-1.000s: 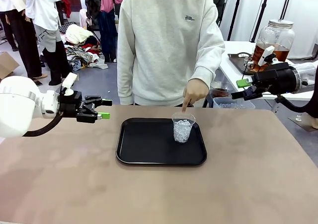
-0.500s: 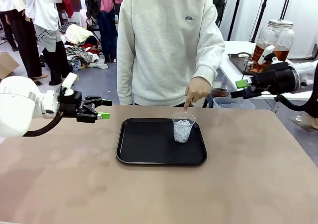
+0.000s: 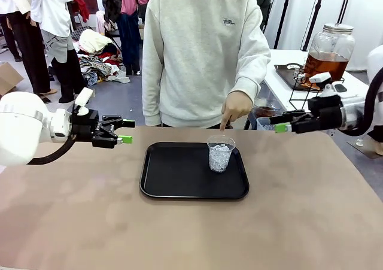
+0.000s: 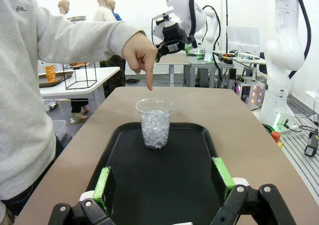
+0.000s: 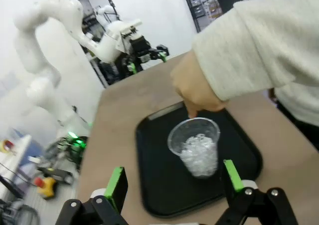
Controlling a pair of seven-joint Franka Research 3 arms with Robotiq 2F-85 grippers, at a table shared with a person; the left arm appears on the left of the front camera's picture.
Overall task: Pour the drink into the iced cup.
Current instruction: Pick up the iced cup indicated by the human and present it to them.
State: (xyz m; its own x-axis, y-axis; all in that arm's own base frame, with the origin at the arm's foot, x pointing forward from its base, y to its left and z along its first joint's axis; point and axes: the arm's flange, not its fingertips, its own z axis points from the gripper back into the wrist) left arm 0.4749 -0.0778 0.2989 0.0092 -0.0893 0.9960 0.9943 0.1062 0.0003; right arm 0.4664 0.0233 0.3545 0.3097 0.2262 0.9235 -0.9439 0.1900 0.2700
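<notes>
A clear plastic iced cup full of ice stands on the right part of a black tray; it also appears in the left wrist view and the right wrist view. The person's hand points a finger down at the cup's far rim. The drink, amber liquid in a large lidded glass jar, stands on a white side table at the back right. My left gripper hangs open left of the tray. My right gripper is open at the table's far right edge, facing the cup.
The person in a grey sweatshirt stands at the far edge behind the tray. A metal tray and a wire stand sit beside the jar. A clear bin lies below the right gripper. Bare brown tabletop lies in front.
My right gripper has swung down and leftward, from beside the jar toward the cup. The left arm, the cup and the person's pointing hand have stayed put.
</notes>
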